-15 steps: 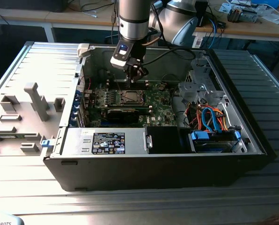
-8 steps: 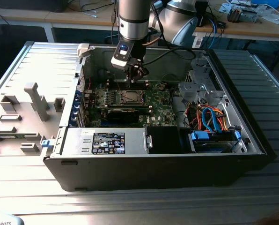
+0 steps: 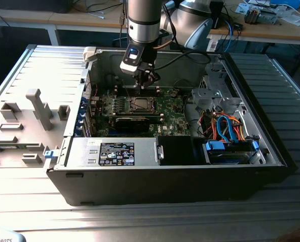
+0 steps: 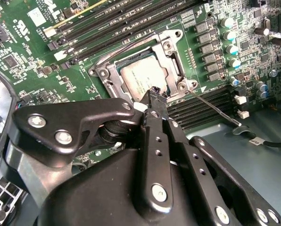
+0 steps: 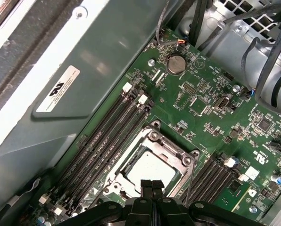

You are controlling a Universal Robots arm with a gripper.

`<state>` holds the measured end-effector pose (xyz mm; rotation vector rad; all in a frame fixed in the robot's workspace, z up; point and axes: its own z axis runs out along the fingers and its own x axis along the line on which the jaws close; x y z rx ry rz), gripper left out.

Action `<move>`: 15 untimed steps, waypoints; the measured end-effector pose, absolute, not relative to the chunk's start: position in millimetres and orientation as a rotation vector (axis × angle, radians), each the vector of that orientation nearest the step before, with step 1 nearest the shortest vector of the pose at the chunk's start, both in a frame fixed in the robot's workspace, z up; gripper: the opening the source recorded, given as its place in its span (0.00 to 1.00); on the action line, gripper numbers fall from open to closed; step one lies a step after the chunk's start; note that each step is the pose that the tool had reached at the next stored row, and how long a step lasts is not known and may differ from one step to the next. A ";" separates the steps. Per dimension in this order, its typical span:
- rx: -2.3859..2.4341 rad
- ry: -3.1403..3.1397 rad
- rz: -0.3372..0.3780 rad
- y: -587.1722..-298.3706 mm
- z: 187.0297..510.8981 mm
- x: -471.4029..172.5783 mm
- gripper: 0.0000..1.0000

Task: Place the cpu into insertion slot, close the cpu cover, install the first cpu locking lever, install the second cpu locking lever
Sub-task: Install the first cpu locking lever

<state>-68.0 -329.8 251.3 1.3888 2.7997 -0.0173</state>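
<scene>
Ridged grey counter (image 3: 49,60) carries an open computer case (image 3: 155,186), and the arm reaches down into it over the green board. In both wrist views the end effector (image 5: 152,184) has its 2 fingers pressed together on nothing, the tips at the nearest edge of the cpu cover (image 5: 153,137); whether they touch it I cannot tell. Just beyond the tips, the cpu (image 5: 147,168) lies flat in the insertion slot (image 3: 140,104), with the cover's frame seemingly down around it. Off 1 corner of the socket, a thin wire locking lever (image 4: 216,109) juts out over the board, apparently unlatched, so I judge the work to be at the levers. Doing it well means pressing on the wire itself, sweeping it steadily down and under its hook, and keeping off the chip's bare top and the memory slots (image 5: 103,141) farther out.
</scene>
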 end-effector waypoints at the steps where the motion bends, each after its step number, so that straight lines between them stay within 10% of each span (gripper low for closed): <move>1: 1.387 2.801 -0.017 -329.8 251.3 -68.0 0.11; 15: 1.276 2.852 -0.016 -329.8 251.3 -68.0 0.11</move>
